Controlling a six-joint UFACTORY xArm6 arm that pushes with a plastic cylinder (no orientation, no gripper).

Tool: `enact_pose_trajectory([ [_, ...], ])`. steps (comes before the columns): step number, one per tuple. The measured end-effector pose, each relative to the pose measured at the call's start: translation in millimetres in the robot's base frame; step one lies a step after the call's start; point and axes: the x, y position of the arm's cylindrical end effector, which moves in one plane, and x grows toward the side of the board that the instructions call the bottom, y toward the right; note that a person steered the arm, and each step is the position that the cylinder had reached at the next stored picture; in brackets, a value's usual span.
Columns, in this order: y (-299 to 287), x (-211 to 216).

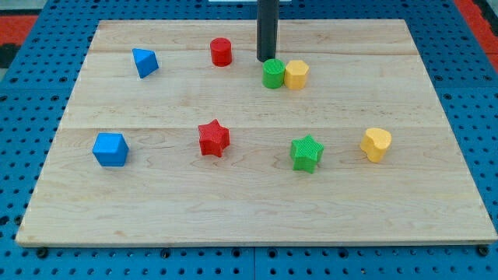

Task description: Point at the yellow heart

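Note:
The yellow heart [376, 144] lies on the wooden board [257, 210] at the view's right, below mid height. My dark rod comes down from the view's top, and my tip [265, 60] rests on the board near the top centre. The tip is just above and left of a green cylinder [273, 74], which touches a yellow hexagonal block [296, 75]. The tip is far from the yellow heart, up and to its left.
A red cylinder [221, 52] stands left of the tip. A blue triangular block [145, 62] is at top left. A blue cube-like block [110, 149], a red star [213, 138] and a green star [306, 152] lie across the lower row.

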Motion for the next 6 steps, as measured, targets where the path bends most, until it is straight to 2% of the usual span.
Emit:
enact_pose_trajectory([
  [1, 1, 1],
  [2, 40, -7],
  [3, 118, -2],
  [4, 180, 56],
  [5, 218, 137],
  [6, 220, 199],
])
